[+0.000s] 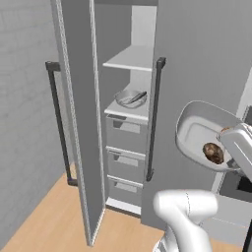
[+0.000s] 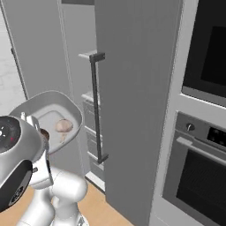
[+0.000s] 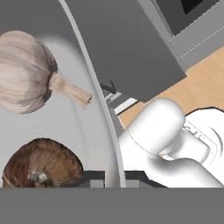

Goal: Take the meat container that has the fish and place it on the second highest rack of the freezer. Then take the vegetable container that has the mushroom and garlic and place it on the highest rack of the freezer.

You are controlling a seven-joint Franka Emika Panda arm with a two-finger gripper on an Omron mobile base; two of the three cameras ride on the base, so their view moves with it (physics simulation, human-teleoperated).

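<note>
The freezer (image 1: 125, 29) stands open, its door (image 1: 78, 123) swung out to the left. On the second highest rack (image 1: 140, 114), above the grey drawers, rests the meat container (image 1: 123, 101) with the fish (image 1: 136, 97) in it. The highest rack (image 1: 130, 59) is bare. My gripper (image 3: 114, 178) is shut on the rim of the vegetable container (image 1: 197, 133), held tilted in the air right of the freezer. Inside it lie the mushroom (image 3: 43, 164) and the garlic (image 3: 26, 72). The right base view shows the container (image 2: 48, 103) with the garlic (image 2: 63, 126) beside my hand.
A closed grey door with a dark bar handle (image 1: 153, 118) stands between the container and the freezer opening. An oven column (image 2: 207, 53) rises on the right. A grey wall (image 1: 24, 123) lies left of the open door, over a wooden floor (image 1: 54, 221).
</note>
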